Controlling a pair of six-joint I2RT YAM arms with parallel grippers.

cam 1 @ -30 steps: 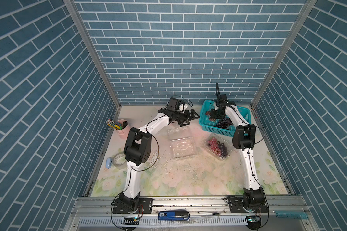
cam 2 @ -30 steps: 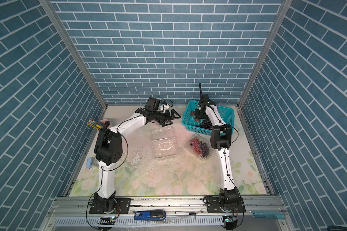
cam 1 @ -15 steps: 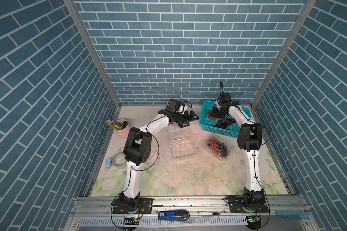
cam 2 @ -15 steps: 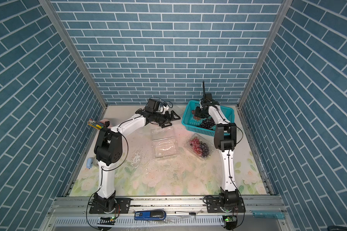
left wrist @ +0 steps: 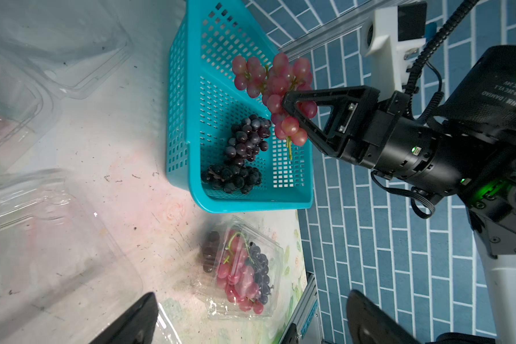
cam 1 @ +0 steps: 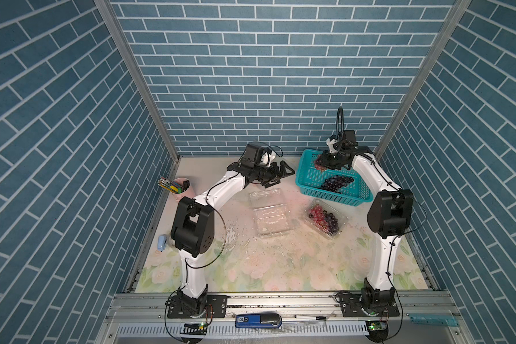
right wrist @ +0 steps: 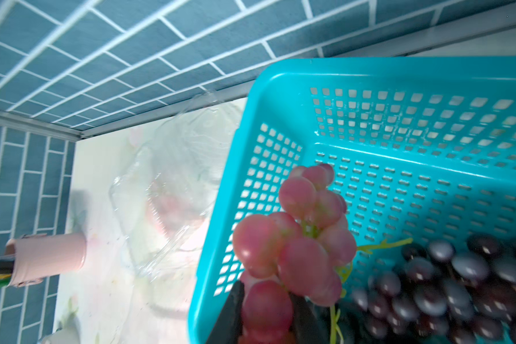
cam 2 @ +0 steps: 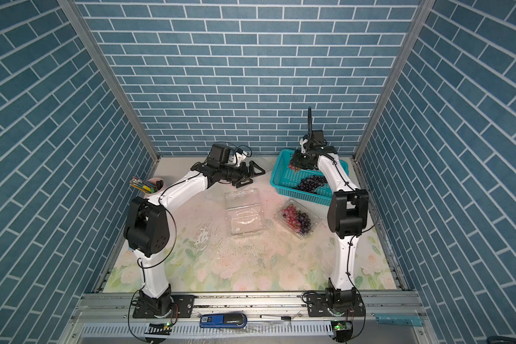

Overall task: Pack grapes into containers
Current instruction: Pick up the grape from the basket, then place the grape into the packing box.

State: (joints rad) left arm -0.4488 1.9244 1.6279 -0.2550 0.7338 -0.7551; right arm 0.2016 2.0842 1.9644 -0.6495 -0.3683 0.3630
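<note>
My right gripper (left wrist: pixel 286 108) is shut on a red-pink bunch of grapes (left wrist: pixel 273 83), which hangs just above the teal basket (cam 1: pixel 334 200) near its back left corner. In the right wrist view the red bunch (right wrist: pixel 298 238) fills the space between my fingers (right wrist: pixel 233 309). Two dark bunches (cam 1: pixel 337 182) lie in the basket. A clear container (cam 1: pixel 325 219) holding red and dark grapes sits in front of the basket. An empty container (cam 1: pixel 271 216) lies open at the centre. Another clear container (right wrist: pixel 173 184) lies left of the basket. My left gripper (cam 1: pixel 283 174) hovers open above the table, holding nothing.
A pink pen cup (cam 1: pixel 181 190) stands by the left wall, and a small blue object (cam 1: pixel 162 241) lies nearer the front. The basket's wall (left wrist: pixel 179 119) is close beside the held bunch. Blue brick walls enclose the table on three sides.
My right gripper has closed on the red bunch and raised it off the basket floor, shifting slightly right. The left arm has hardly moved.
</note>
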